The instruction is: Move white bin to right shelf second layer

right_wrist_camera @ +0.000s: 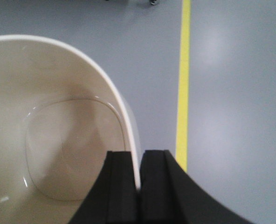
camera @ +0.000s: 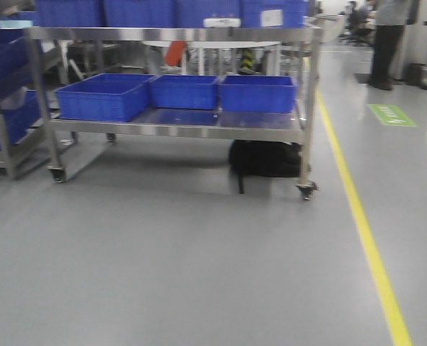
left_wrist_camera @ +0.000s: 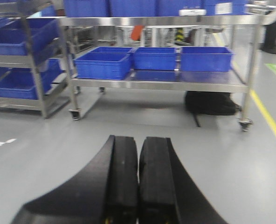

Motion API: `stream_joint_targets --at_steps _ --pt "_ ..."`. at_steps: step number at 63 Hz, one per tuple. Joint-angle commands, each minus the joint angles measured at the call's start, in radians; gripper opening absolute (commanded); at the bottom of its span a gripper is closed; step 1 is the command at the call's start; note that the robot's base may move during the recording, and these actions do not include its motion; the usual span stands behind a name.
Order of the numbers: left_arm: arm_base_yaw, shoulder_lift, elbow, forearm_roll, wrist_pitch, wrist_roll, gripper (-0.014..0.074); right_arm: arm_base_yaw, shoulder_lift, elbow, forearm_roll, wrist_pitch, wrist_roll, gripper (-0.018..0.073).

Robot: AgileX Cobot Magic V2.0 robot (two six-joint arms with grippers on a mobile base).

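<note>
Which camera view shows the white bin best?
The right wrist view: the white bin fills its left half, inside visible, rim pinched by the jaws of the right gripper. The front view shows only a sliver of it at the right edge, and the left wrist view shows none of it.

The white bin [right_wrist_camera: 49, 140] is seen from above, its glossy cream interior and rounded-square base lit by soft reflections. Its thin rim is clamped by the right end effector [right_wrist_camera: 138, 161], one black jaw set inside the wall and one outside. Below and beside the bin, grey floor [right_wrist_camera: 236, 93] is shown, crossed by a yellow line [right_wrist_camera: 183, 70] just right of the rim.
</note>
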Motion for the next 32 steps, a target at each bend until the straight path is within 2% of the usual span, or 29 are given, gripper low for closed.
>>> stream_joint_targets --at_steps 1,32 --pt "-0.007 -0.02 0.029 -0.008 -0.081 -0.005 0.0085 -0.007 -0.002 -0.032 -0.006 -0.087 -0.003 0.0052" --pt "-0.007 -0.02 0.029 -0.008 -0.081 -0.005 0.0085 -0.007 -0.002 -0.032 -0.006 -0.082 -0.003 0.0052"
